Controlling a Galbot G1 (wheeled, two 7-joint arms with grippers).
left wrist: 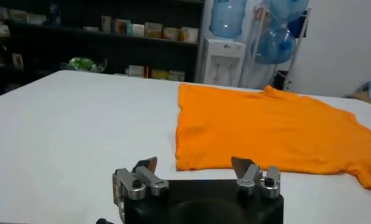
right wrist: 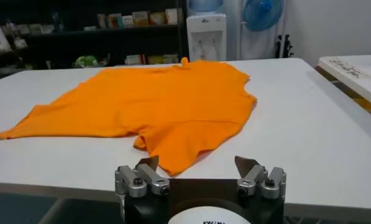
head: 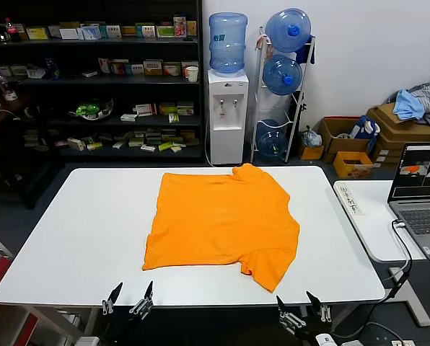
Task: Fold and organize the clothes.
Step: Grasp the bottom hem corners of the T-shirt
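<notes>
- Left gripper (head: 128,297) sits at the table's near edge, left of centre, fingers spread apart, nothing between them.
- Right gripper (head: 302,308) is at the near edge too, right of centre, fingers also spread and holding nothing.
- Both grippers are clear of the cloth; left wrist view shows the left gripper (left wrist: 194,173) just short of the shirt's near hem, right wrist view shows the right gripper (right wrist: 197,172) just short of the near sleeve.
- Orange T-shirt (head: 222,220) lies spread flat on the white table (head: 78,238), roughly mid-table, slightly right of centre.
- Shirt's plain side is up: no lettering or neck label visible in any view (left wrist: 264,125) (right wrist: 161,103).
- One sleeve (head: 269,267) points toward the near right edge; the fabric is partly folded at the far top by the collar.
- Behind the table: water dispenser (head: 227,108) with a blue bottle on top, a rack of more blue bottles (head: 283,72), dark shelves (head: 99,79) with small boxes; box text too small to read.
- Laptop (head: 420,191) is open on a side table to the right; screen content not readable.
- Cardboard boxes (head: 377,137) are on the floor at far right.
</notes>
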